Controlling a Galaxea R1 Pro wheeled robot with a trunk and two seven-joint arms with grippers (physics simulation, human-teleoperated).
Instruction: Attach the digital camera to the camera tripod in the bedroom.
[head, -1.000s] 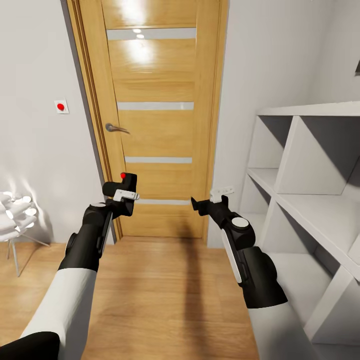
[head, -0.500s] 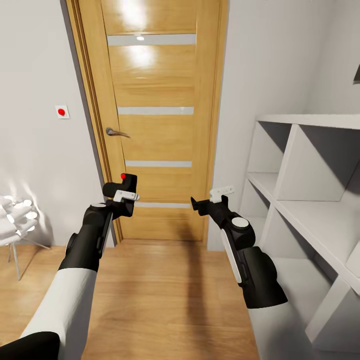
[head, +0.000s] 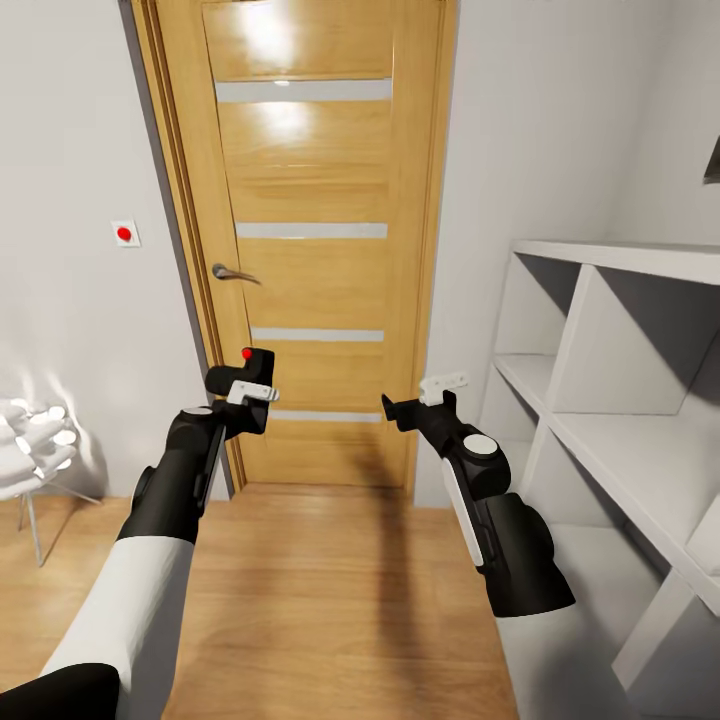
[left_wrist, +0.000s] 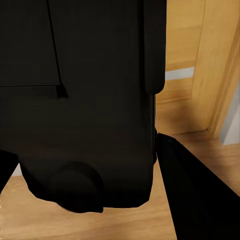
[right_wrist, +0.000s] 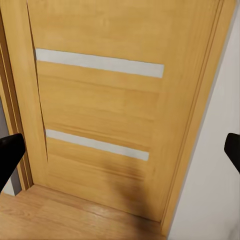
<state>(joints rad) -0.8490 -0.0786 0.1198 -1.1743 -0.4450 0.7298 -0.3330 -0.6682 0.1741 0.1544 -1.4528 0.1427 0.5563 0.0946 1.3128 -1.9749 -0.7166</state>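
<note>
The digital camera (head: 256, 366) is clamped in the left claw (head: 245, 392) at centre left of the frame; the right claw (head: 420, 398), spread wide, is empty before the oak door (head: 315, 280).

The head camera looks forward and down over both arms at the wooden door (head: 315, 250), from a little way back. The left wrist camera sits very close behind the digital camera (left_wrist: 85, 105). The right wrist camera faces the same door (right_wrist: 107, 107), up close.
</note>
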